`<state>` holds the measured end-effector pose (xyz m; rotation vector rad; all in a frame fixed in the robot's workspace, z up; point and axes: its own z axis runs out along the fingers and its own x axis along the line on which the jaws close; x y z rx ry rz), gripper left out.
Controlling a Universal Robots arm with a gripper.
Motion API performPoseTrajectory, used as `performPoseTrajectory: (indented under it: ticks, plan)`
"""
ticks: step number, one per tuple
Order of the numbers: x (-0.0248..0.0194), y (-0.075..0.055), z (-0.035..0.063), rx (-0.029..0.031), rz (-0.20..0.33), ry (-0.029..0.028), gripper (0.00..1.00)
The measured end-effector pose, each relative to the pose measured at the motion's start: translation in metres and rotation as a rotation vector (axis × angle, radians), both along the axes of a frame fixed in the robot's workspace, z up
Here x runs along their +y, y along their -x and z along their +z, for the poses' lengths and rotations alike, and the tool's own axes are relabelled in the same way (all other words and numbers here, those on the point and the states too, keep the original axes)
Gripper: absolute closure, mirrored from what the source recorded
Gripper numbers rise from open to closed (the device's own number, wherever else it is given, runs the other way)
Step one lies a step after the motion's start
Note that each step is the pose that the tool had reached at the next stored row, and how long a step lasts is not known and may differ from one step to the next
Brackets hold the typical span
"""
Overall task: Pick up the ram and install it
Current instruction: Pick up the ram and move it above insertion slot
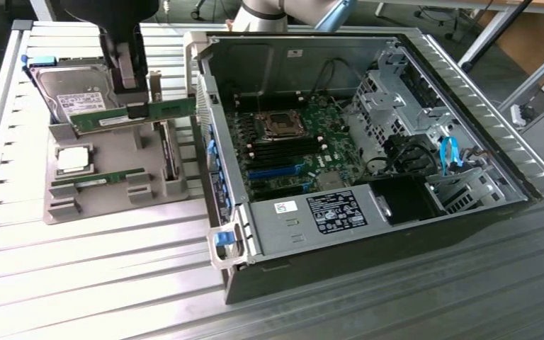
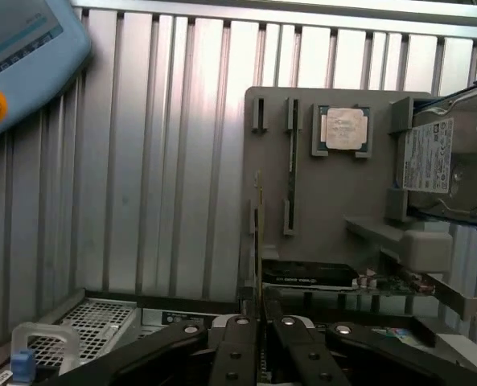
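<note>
On my slatted worktop [image 1: 83, 276] lies an open computer case [image 1: 348, 283], motherboard [image 1: 296, 159] exposed. At the exterior view's left, a grey holder [image 1: 111, 205] carries a hard drive [image 1: 71, 85] and a square processor [image 1: 74, 159].

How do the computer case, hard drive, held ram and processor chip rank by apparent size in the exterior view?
1. computer case
2. hard drive, partly hidden
3. ram, longer than the drive but far slimmer
4. processor chip
</note>
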<state>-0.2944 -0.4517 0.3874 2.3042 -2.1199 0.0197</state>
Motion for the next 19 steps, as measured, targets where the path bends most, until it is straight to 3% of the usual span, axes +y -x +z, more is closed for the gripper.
performPoseTrajectory:
  ticks: [3,12,19]
  plan:
    - [0.0000,-0.014,0.0000,0.0000,0.000,0.0000,0.88]
    - [0.0000,-0.038,-0.0001,0.0000,0.000,0.0018,0.88]
    - [0.0000,-0.072,-0.0001,0.0001,0.000,0.0018,0.88]
